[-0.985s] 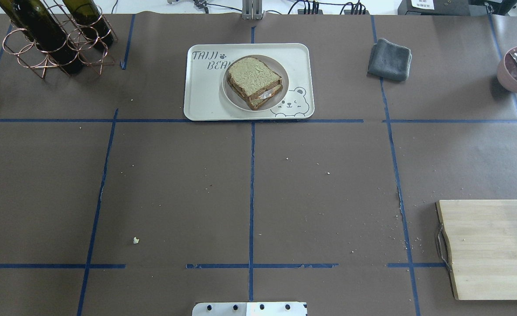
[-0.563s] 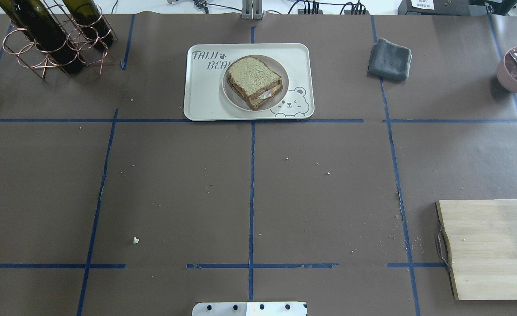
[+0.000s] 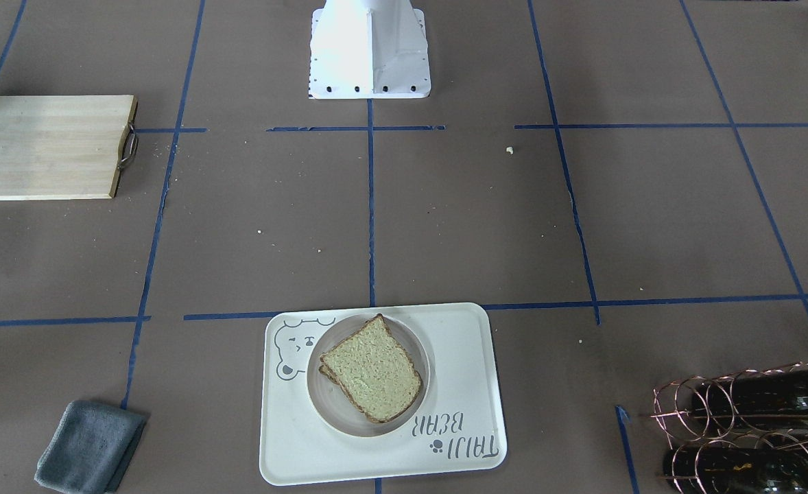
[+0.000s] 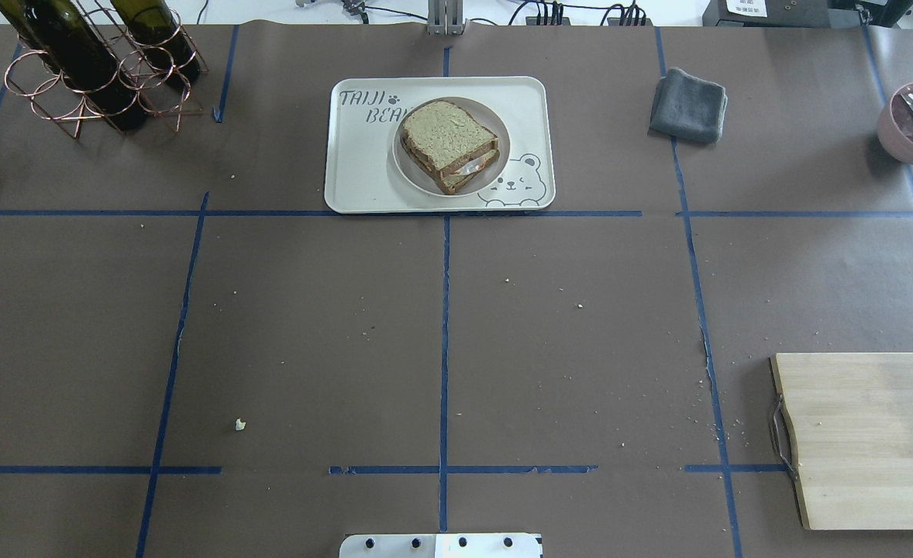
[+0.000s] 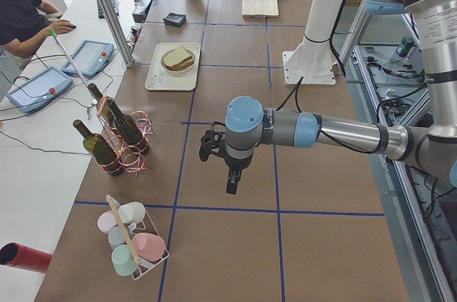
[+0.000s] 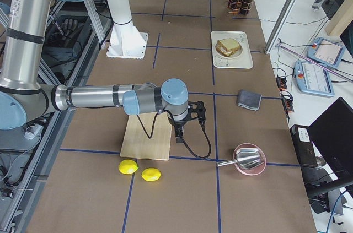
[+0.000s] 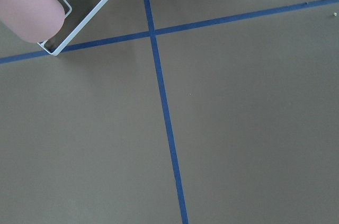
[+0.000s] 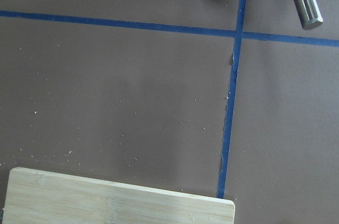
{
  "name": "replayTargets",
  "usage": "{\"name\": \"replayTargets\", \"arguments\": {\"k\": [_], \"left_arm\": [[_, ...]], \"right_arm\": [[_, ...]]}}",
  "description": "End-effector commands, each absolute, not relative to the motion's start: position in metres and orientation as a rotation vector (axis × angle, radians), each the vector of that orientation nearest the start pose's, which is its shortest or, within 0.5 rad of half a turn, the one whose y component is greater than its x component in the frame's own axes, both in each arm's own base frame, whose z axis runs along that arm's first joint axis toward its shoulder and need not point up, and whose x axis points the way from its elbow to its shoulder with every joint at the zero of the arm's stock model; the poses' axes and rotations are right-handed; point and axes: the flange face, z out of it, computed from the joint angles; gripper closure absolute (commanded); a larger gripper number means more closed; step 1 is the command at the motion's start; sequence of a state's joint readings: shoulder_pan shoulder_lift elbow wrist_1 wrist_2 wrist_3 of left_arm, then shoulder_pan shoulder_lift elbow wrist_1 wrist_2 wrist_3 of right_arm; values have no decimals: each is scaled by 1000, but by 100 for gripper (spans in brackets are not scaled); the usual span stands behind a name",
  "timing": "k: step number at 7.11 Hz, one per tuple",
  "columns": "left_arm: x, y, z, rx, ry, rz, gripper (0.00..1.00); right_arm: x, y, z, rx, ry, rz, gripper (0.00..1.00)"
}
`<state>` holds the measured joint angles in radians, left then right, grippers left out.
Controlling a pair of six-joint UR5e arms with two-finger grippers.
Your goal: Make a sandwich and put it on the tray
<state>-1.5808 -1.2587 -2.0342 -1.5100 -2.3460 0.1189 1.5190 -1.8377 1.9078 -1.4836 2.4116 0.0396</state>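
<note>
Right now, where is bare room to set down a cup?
Bare: the wide middle between the tray and the robot base, left of the cutting board. Crowded: the tray under the sandwich, the bottle rack corner.

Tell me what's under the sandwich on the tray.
A round plate lies under the sandwich, resting on the tray. The plate's middle is hidden by the sandwich.

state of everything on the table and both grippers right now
sandwich, assembled, on the plate
plate, on the tray
tray, flat on the table, carrying the plate
grey cloth, folded
wine bottles, tilted in the copper rack
cutting board, lying flat
left gripper, far from the tray, open or shut cannot be told
right gripper, by the cutting board, open or shut cannot be told
</note>
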Motion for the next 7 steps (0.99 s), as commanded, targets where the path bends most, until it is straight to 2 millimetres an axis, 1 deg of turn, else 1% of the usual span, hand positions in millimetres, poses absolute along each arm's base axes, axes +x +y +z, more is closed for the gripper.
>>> {"name": "replayTargets", "arguments": {"k": [1,2,3,4,5,7], "left_arm": [[-68,-360,570,137,761,140,0],[-68,-360,574,155,763,143,0],[-70,-362,588,137,773,121,0],[-71,-363,589,131,769,118,0],[-70,-363,591,123,764,118,0],[-70,-363,596,111,762,113,0]], "right_arm": [[40,-379,605,108,-832,-111,0],[40,-375,605,107,-833,-111,0],[40,-375,597,120,-834,-114,0],[40,-374,582,146,-833,-125,0],[40,-375,579,150,-833,-127,0],[41,-375,578,152,-833,-129,0]]}}
